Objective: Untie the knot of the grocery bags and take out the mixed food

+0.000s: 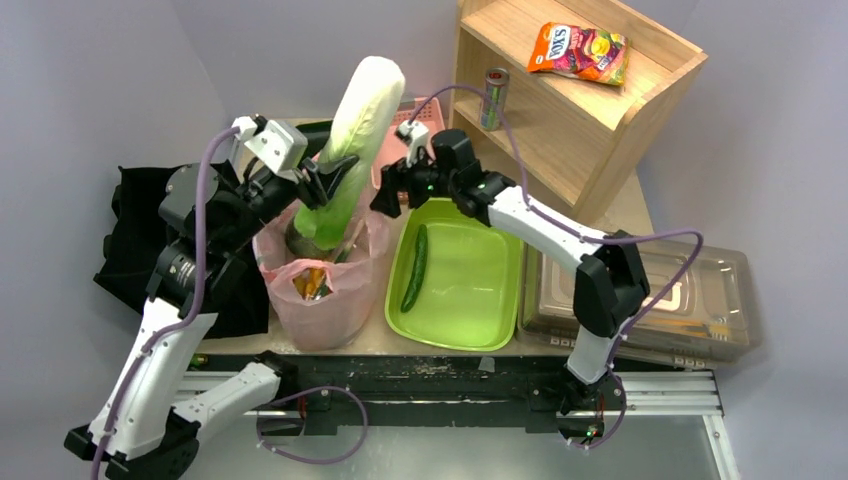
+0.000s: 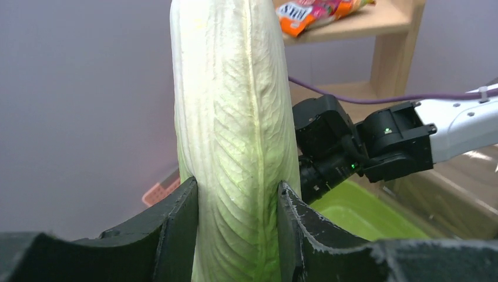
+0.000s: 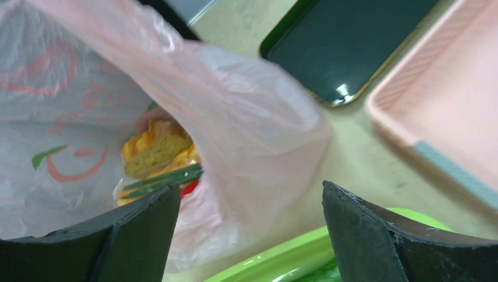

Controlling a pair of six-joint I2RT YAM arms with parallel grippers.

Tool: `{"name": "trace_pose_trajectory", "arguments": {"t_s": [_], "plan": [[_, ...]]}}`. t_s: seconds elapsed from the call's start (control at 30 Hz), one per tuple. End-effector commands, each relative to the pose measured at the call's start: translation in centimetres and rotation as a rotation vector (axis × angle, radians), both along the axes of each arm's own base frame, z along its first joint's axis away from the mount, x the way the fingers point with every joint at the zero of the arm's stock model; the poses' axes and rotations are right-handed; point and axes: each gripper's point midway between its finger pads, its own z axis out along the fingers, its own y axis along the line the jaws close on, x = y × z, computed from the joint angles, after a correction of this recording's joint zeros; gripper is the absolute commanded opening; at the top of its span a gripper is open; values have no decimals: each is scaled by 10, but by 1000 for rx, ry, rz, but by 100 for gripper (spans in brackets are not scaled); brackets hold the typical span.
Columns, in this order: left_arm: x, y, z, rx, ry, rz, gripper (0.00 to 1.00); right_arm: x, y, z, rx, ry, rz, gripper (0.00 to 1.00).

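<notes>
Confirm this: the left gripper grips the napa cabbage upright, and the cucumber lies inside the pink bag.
Not quite. The cucumber lies in the green tub, not in the pink bag, as the top external view shows. The left gripper does grip the napa cabbage upright.

Lighting's soft and even from overhead, walls a cool purplish grey, with mild shade inside the wooden shelf (image 1: 580,130) and a soft sheen on the green tub (image 1: 470,285). Left wrist view is crisp on the brightly lit napa cabbage (image 2: 235,147), background a bit soft. Right wrist view is the mushiest: the pink bag (image 3: 235,117) is close and blurred, plus a small glint on the dark tray (image 3: 346,41).
</notes>
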Motion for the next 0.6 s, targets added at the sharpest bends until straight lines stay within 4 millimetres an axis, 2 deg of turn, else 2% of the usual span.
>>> {"name": "trace_pose_trajectory", "arguments": {"t_s": [0.0, 0.07, 0.13, 0.2, 0.23, 0.3, 0.4, 0.47, 0.57], "plan": [[-11, -19, 67, -218, -66, -41, 0, 28, -48, 108, 106, -172, -129, 90], [-11, -33, 61, -272, 20, -67, 0, 30, -69, 130, 109, -209, -168, 91], [-8, -47, 42, -307, 140, -83, 0, 31, -88, 142, 94, -233, -217, 93], [0, -60, 13, -357, 286, -84, 0, 22, -110, 160, 88, -270, -263, 94], [3, -69, -9, -379, 381, -90, 0, 17, -120, 164, 81, -279, -291, 94], [13, -82, -48, -387, 494, -67, 0, 6, -145, 165, 42, -274, -374, 95], [22, -102, -112, -302, 669, 17, 0, -12, -177, 157, 2, -286, -465, 96], [21, -124, -143, -239, 725, -11, 0, -26, -192, 153, -10, -305, -488, 96], [24, -150, -183, -206, 741, 7, 0, -36, -201, 142, -25, -304, -495, 96]]}}
